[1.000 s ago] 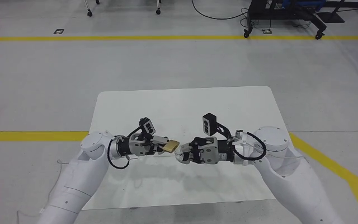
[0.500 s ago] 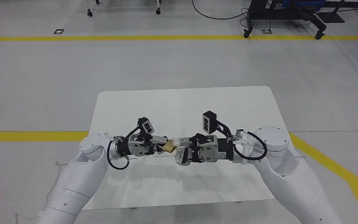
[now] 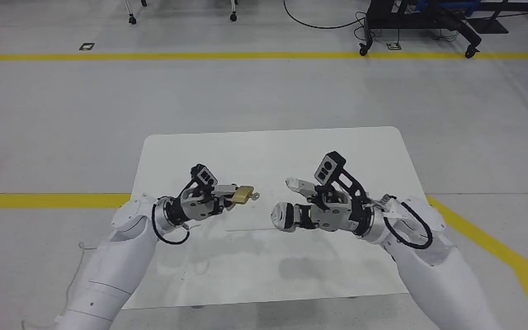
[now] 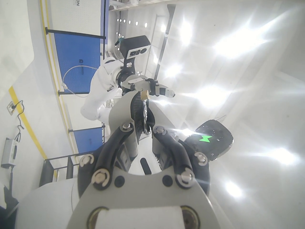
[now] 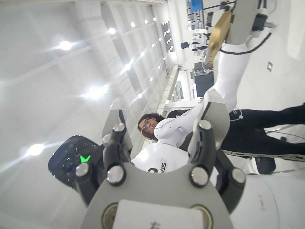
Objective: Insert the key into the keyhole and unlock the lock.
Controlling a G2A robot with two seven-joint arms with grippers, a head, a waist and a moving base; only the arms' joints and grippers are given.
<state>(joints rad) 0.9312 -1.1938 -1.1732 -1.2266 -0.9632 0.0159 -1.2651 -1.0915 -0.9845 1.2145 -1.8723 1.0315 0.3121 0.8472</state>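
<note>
**Q:** What is shown, and how many of each?
**A:** One lock [image 3: 242,195], one key [image 3: 255,196], two claws and one worktop [image 3: 272,153].

**Q:** What are their materials and shapes?
**A:** The lock is a blocky body of brass-yellow metal. The key is small and silvery, and it projects from the lock's free end, pointing right. The worktop is white, smooth and rectangular, with rounded corners. Each claw has two pale, flat fingers on black links.

**Q:** What is the state of the left claw [image 3: 233,196]?
**A:** Its fingers are pressed on the lock, pinching it. The lock is held in the air, clear of the worktop, left of centre. In the left wrist view a sliver of brass shows past the fingertips.

**Q:** And the right claw [image 3: 289,200]?
**A:** Its fingers are spread wide with nothing between them. It hangs above the worktop's middle, just right of the key and apart from it. The right wrist view shows the brass body and silvery key beyond the parted fingers.
</note>
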